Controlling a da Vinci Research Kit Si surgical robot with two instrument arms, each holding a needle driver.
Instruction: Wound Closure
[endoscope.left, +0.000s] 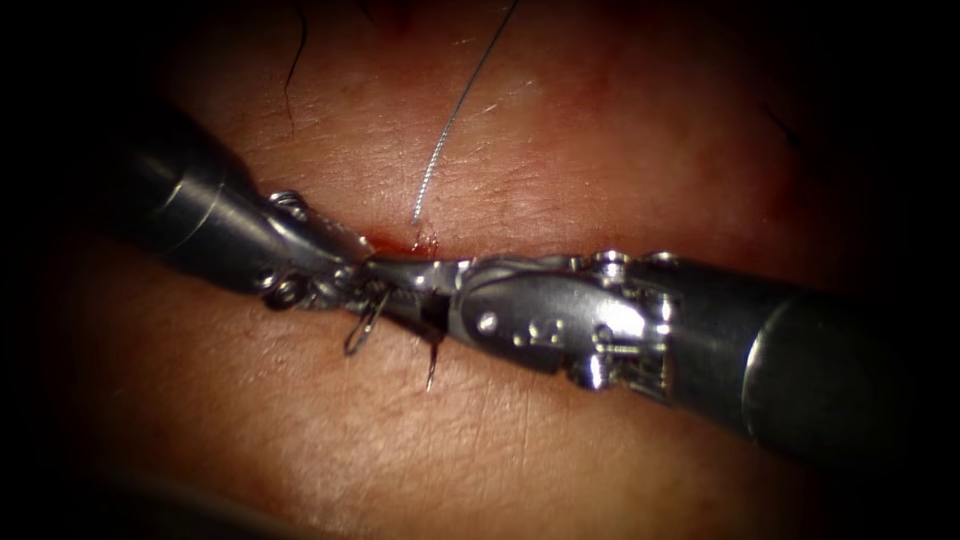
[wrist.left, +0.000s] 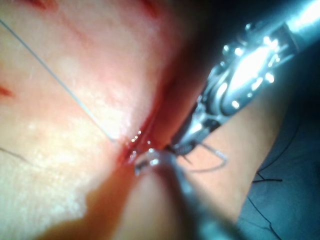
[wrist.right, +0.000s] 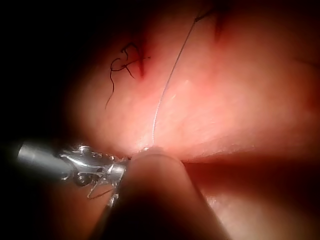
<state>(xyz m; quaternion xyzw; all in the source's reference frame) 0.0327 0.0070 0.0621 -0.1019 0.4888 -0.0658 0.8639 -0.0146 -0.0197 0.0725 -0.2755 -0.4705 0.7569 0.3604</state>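
Note:
Both tools meet tip to tip over the cut (endoscope.left: 500, 250) in the tissue (endoscope.left: 600, 150). My right tool (endoscope.left: 395, 272) reaches in from the right. Its jaws are shut on the thin curved needle (endoscope.left: 365, 320), whose arc hangs just below the tips, outside the tissue. In the left wrist view the right tool (wrist.left: 182, 146) grips the needle (wrist.left: 217, 157) near one end. My left tool (endoscope.left: 348, 282) touches the same spot; what it holds is hidden. Pale thread (endoscope.left: 450, 120) runs down from the far side and enters the tissue at the cut's edge, where red fluid (endoscope.left: 395, 243) sits.
A dark thin strand (endoscope.left: 432, 368) pokes out of the tissue just below the right tool. Dark cut ends of thread (wrist.right: 122, 60) curl at an earlier stitch farther along. A dark hair-like strand (endoscope.left: 293, 60) lies on the tissue at the far left.

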